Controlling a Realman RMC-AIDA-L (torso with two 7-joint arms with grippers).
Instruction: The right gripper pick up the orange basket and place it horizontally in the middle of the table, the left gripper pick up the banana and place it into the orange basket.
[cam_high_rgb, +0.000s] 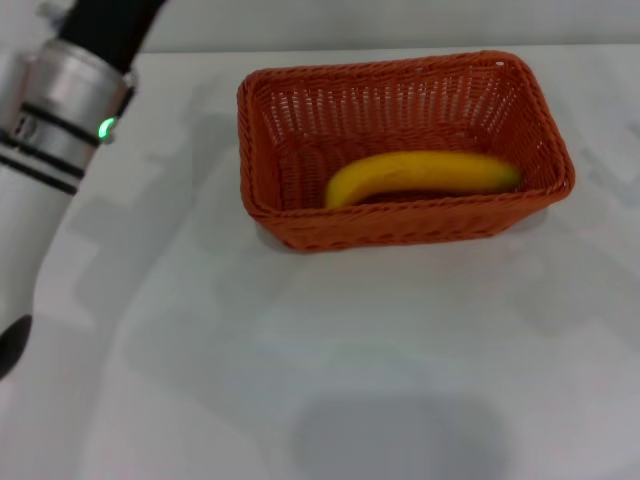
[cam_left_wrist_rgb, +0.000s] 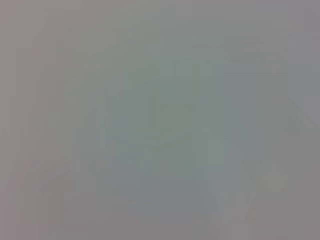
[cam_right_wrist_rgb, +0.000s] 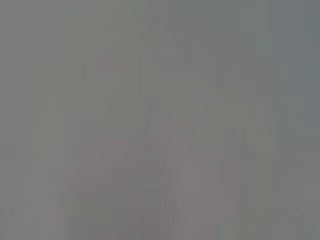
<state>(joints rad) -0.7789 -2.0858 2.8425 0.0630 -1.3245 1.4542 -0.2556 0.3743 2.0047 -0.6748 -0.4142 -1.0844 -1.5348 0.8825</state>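
The orange basket (cam_high_rgb: 400, 150) lies lengthwise across the white table (cam_high_rgb: 350, 350), a little beyond its middle in the head view. The yellow banana (cam_high_rgb: 420, 173) lies inside it along the near wall, curved, with its ends pointing left and right. My left gripper (cam_high_rgb: 110, 25) is raised at the far left, well away from the basket; only its black body above the silver wrist with the green light (cam_high_rgb: 104, 128) shows, cut off by the picture's edge. The right gripper is out of view. Both wrist views show only a plain grey surface.
The left arm's white forearm (cam_high_rgb: 25, 230) runs down the left edge of the head view. A faint grey shadow (cam_high_rgb: 400, 435) lies on the table near the front edge.
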